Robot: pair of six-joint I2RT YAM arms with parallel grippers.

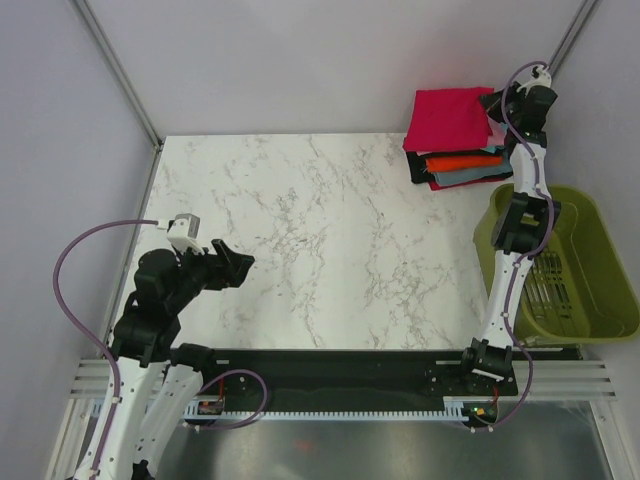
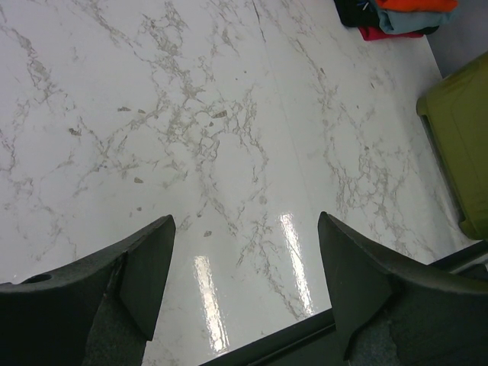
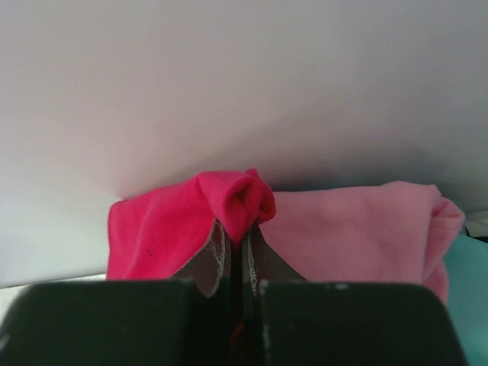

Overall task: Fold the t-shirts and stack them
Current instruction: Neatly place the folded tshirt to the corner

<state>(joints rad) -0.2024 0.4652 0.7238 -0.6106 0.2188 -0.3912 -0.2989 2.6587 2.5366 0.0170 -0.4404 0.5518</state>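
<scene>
A stack of folded t-shirts stands at the table's far right corner, with the crimson-red t-shirt point(image 1: 448, 117) on top of orange point(image 1: 460, 160), teal-grey and black ones. My right gripper point(image 1: 497, 106) is at the stack's right edge, shut on a pinched fold of the red t-shirt point(image 3: 238, 200). A pink t-shirt point(image 3: 358, 225) lies just right of that fold in the right wrist view. My left gripper point(image 2: 244, 267) is open and empty, high over bare marble near the table's front left point(image 1: 232, 265). The stack's lower edge shows far off in the left wrist view point(image 2: 396, 19).
An olive-green plastic basket point(image 1: 590, 262) stands at the right edge of the table, beside my right arm, and shows in the left wrist view point(image 2: 461, 130). The marble table point(image 1: 320, 240) spreads between the arms. Grey walls close the back and sides.
</scene>
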